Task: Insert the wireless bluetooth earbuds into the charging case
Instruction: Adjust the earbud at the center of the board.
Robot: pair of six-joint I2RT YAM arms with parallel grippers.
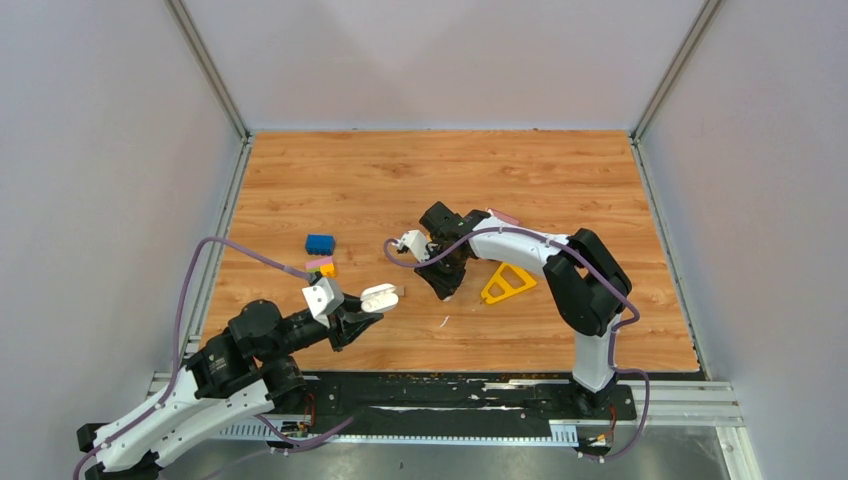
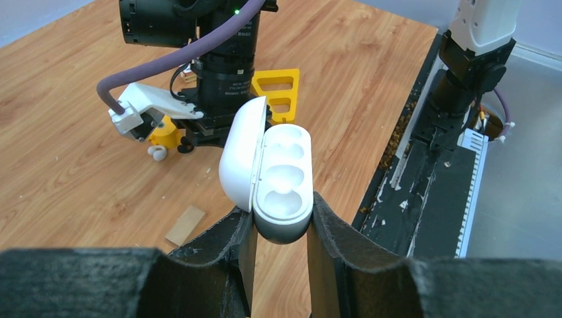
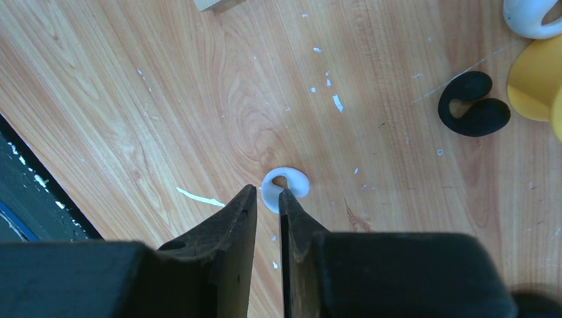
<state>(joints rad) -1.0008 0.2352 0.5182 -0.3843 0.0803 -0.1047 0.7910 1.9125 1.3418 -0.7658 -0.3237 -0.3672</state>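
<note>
The white charging case has its lid swung open and both wells empty. My left gripper is shut on its base and holds it above the table's near left. My right gripper points down at the table centre, jaws a narrow gap apart. One white earbud lies flat on the wood at its fingertips, its lower edge between them. A black earbud and another white earbud lie further off, beside a small yellow piece.
A yellow triangle lies just right of the right gripper. A blue block and a pink-and-orange block sit on the left. A small tan block lies under the case. The black base rail runs along the near edge.
</note>
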